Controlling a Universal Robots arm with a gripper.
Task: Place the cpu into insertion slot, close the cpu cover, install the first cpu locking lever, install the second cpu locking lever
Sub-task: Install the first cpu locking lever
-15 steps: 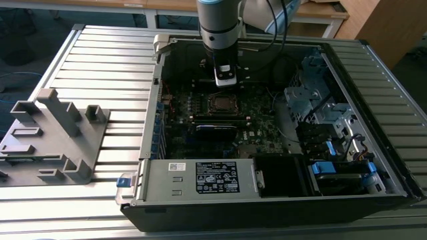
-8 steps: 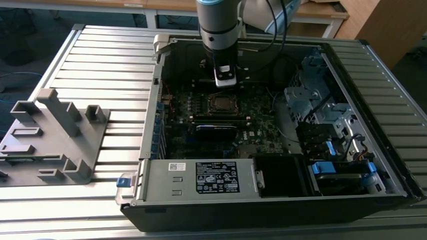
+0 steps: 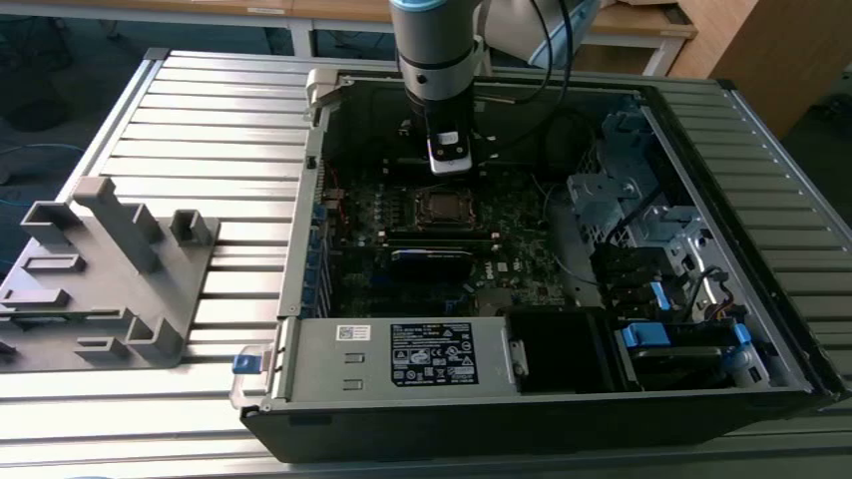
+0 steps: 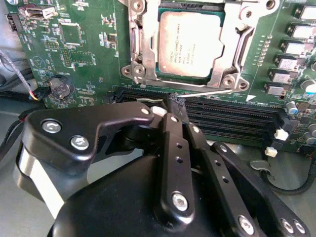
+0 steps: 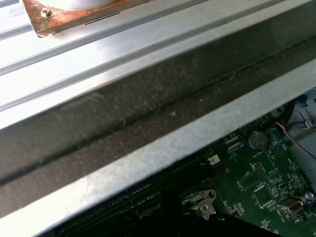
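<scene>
Reaching down into the open computer case (image 3: pixel 301 299), the arm holds its gripper (image 3: pixel 449 168) low over the motherboard (image 4: pixel 79 59), just beside the insertion slot (image 3: pixel 440 207). In the second wrist view the cpu (image 4: pixel 192 44) sits flat in that socket, its dull silver face showing through the window of the cpu cover (image 4: pixel 142 52), which lies down around it. A thin silver locking lever (image 4: pixel 217 92) runs along the cover's edge on the side facing the long black memory slots (image 4: pixel 232 116). The black fingers (image 4: pixel 170 133) are pressed together, and their tips sit just by the lever's free end, though whether they have hold of it is hard to make out. A coin cell battery (image 4: pixel 61 86) sits on the board well apart from the socket. The case rests on a slotted aluminium table (image 3: pixel 200 120), with a grey plastic fixture (image 3: pixel 107 269) towards the exterior view's left.
</scene>
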